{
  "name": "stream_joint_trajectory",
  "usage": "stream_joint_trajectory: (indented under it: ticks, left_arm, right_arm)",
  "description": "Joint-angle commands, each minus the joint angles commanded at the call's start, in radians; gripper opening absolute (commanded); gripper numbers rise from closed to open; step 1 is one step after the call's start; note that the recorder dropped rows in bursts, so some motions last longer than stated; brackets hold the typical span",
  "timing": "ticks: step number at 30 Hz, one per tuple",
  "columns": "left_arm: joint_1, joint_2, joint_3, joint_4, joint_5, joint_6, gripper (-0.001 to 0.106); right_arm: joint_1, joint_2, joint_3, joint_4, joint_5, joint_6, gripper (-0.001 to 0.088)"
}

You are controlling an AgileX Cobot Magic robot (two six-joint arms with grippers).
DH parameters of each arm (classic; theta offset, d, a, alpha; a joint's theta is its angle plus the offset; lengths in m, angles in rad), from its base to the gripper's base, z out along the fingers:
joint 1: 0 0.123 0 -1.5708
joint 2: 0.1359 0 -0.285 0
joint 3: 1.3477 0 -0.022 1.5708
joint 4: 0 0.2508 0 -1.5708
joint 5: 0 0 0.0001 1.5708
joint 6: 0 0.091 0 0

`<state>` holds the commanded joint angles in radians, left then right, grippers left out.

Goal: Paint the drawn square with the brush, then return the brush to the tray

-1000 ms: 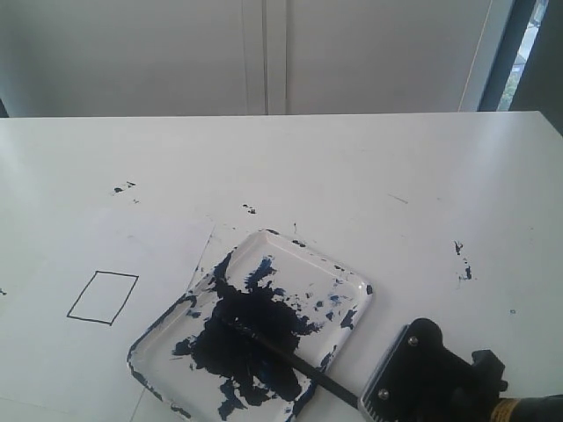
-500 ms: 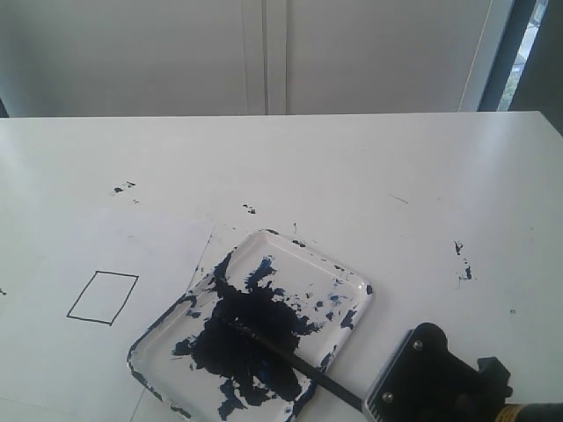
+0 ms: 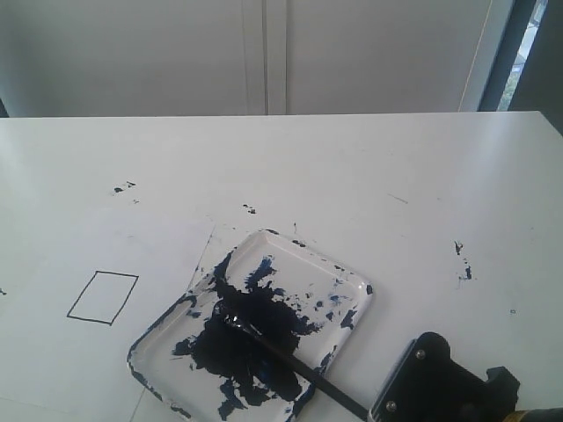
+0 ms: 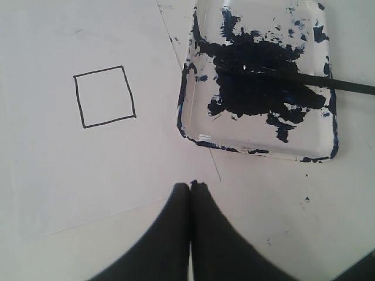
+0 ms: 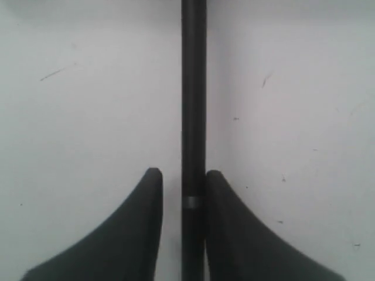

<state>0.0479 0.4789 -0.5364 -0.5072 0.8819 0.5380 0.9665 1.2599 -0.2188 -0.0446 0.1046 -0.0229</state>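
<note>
**Exterior view.** Over the last second the black right gripper (image 3: 437, 387) has sunk toward the near edge of the white table (image 3: 352, 167), settling over the handle end of the long, thin black brush (image 3: 290, 360). The brush has kept its place. Its paint-clotted tip lies in the dark navy paint blot (image 3: 237, 338) of the white, shallow rectangular plastic tray (image 3: 362, 290), and its handle overhangs the near rim. The small black-outlined drawn square (image 3: 103, 297) on the sheet of white paper (image 3: 88, 246), just beside the tray, is as white inside as before.

**Left wrist view.** The left gripper (image 4: 190, 186) hangs above the paper with its two fingers pressed together, holding nothing. Beyond it lie the drawn square (image 4: 105, 96), unpainted, and the tray (image 4: 258, 153) with the brush (image 4: 328, 83) across it.

**Right wrist view.** The right gripper (image 5: 183, 175) straddles the brush (image 5: 193, 88). One finger meets the handle or very nearly does, and a sliver of table shows at the other. I read the jaws as narrowed from their wider stance but not yet clamped.

**Reading.** I judge that the pickup is in hand and no painting has begun. Once the grip is firm, the brush must be lifted and carried across to the square.
</note>
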Motion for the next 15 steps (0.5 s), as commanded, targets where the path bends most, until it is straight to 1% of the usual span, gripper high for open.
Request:
stream_joint_trajectory:
  ticks: [5,15]
  left_arm:
    - [0.000,0.000,0.000,0.000,0.000,0.000,0.000]
    - [0.000,0.000,0.000,0.000,0.000,0.000,0.000]
  right_arm:
    - [0.000,0.000,0.000,0.000,0.000,0.000,0.0007]
    - [0.000,0.000,0.000,0.000,0.000,0.000,0.0000]
